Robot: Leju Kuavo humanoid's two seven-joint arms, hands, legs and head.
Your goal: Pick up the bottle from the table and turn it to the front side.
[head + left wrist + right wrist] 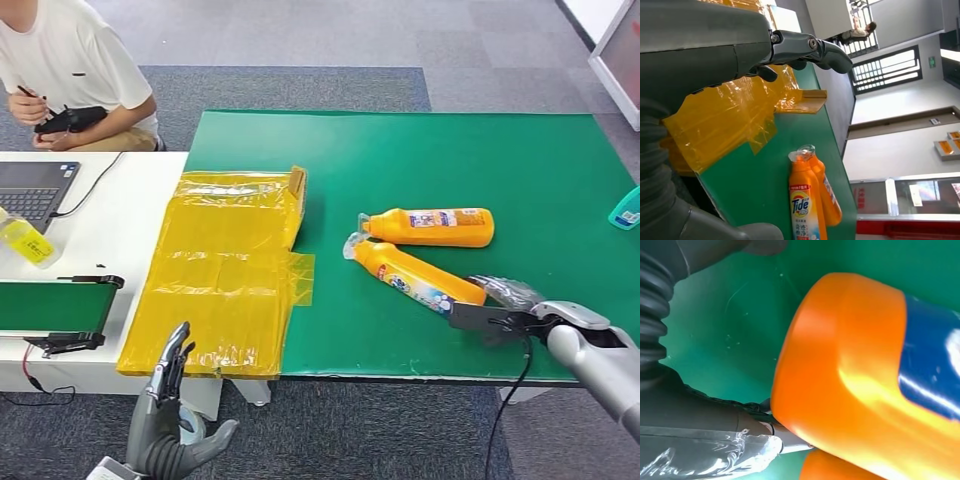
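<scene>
From the head view, two orange bottles lie on their sides on the green counter: the near bottle slants toward four o'clock, and the far bottle lies level just beyond it, their wrapped caps close together at nine o'clock. The right robot hand sits at the near bottle's base, fingers against it; it is not gripping. The left robot hand hangs open above counter height, beside a yellow taped box. A person crouches at eleven o'clock. In the left wrist view, that open hand's fingers spread above the box; the near bottle shows a Tide label. In the right wrist view, the bottle's orange base touches a finger.
</scene>
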